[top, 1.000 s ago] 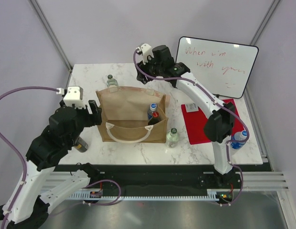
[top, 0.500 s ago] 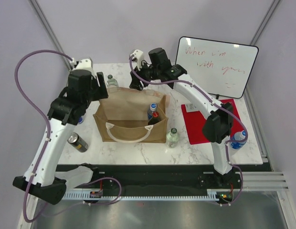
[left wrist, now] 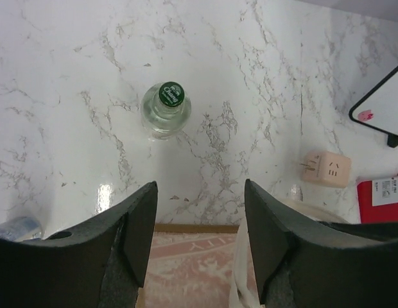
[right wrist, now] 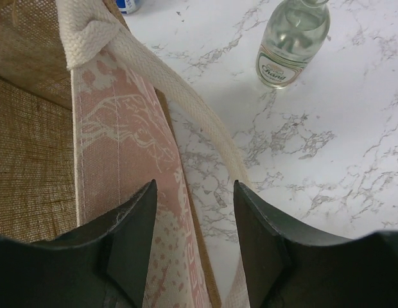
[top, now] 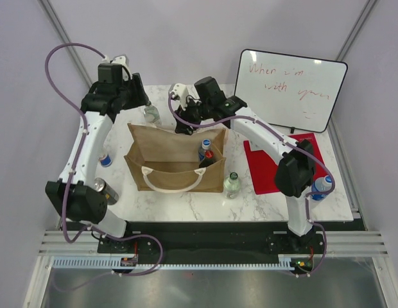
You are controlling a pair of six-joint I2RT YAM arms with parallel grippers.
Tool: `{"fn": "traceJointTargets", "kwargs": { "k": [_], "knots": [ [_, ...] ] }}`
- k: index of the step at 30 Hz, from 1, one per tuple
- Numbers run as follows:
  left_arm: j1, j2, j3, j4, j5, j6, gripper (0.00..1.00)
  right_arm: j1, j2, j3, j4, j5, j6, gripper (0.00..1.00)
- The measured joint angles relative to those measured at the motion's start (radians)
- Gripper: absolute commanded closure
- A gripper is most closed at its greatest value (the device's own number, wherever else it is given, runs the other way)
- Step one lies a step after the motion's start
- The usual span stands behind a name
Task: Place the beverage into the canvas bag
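1. Left hand (left wrist: 199,192): fingers apart, nothing between them, narrower than a second ago. It has swung from the near-left of the tan-brown canvas bag (top: 176,174) to the far-left corner of the white marble tabletop (top: 180,200).
2. Clear glass bottle with green cap (left wrist: 165,110): upright behind the bag, just ahead of the left fingers, untouched. Judged the next beverage; the grasp has not begun.
3. Right hand (right wrist: 194,192): has shifted nearer, to the bag's far rim, and straddles it beside the white looped handle (right wrist: 186,109). Whether it presses the fabric, I cannot tell.
4. Bag contents: blue-capped bottle (top: 205,145) and dark red-topped bottle (top: 207,157); the remainder is hidden.
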Motion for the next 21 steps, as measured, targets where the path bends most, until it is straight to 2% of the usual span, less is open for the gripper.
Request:
{"fn": "traceJointTargets", "kwargs": {
  "k": [6, 21],
  "knots": [
    [0.007, 0.176, 0.040, 0.006, 0.028, 0.042, 0.24, 0.012, -0.015, 0.000, -0.013, 0.021, -0.040, 0.41],
    [0.003, 0.202, 0.012, 0.037, 0.058, 0.080, 0.21, 0.047, -0.038, -0.060, -0.030, 0.082, -0.130, 0.42]
  ]
}}
